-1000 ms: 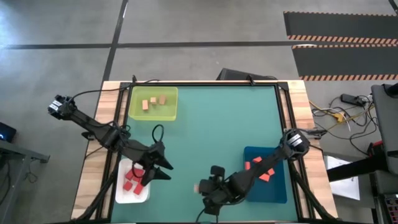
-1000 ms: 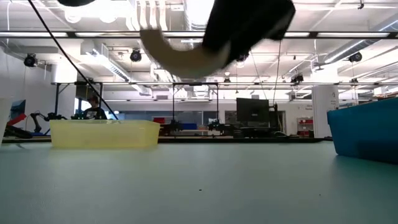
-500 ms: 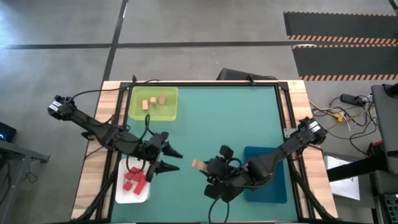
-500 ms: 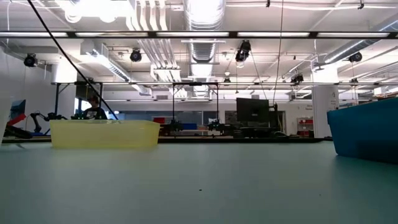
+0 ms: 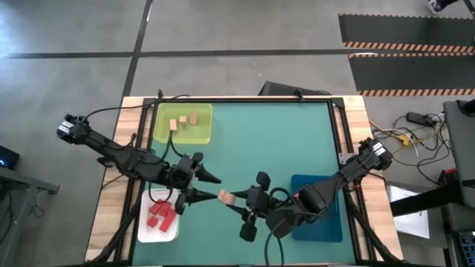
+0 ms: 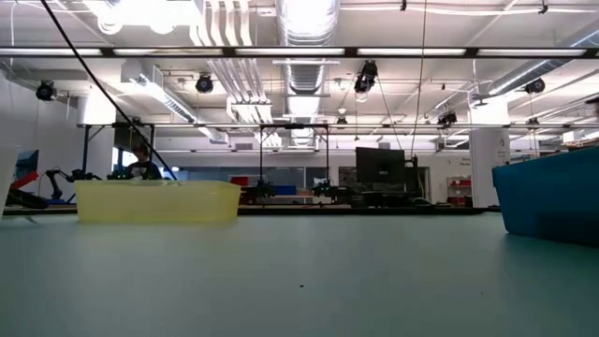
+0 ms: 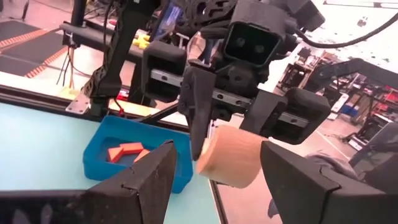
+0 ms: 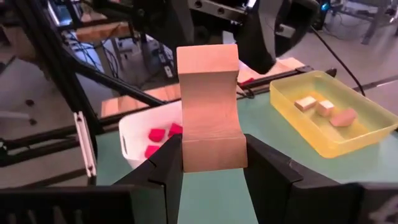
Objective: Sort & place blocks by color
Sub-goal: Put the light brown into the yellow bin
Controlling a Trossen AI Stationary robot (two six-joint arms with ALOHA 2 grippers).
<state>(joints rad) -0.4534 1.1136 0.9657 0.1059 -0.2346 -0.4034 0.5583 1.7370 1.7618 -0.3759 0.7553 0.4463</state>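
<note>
Right gripper point(image 5: 236, 199), just right of the white tray point(image 5: 145, 230), clamps a tan block point(image 5: 225, 196); left gripper point(image 5: 210, 187) faces it, jaws wide.

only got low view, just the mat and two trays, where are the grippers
Observer: The right gripper is shut on a tan notched wooden block, held above the mat.
Operator: and the left one
Observer: The left gripper is open and faces that block head-on.
Operator: whats in the yellow tray
Observer: The yellow-green plastic tray holds three small tan wooden blocks.
</note>
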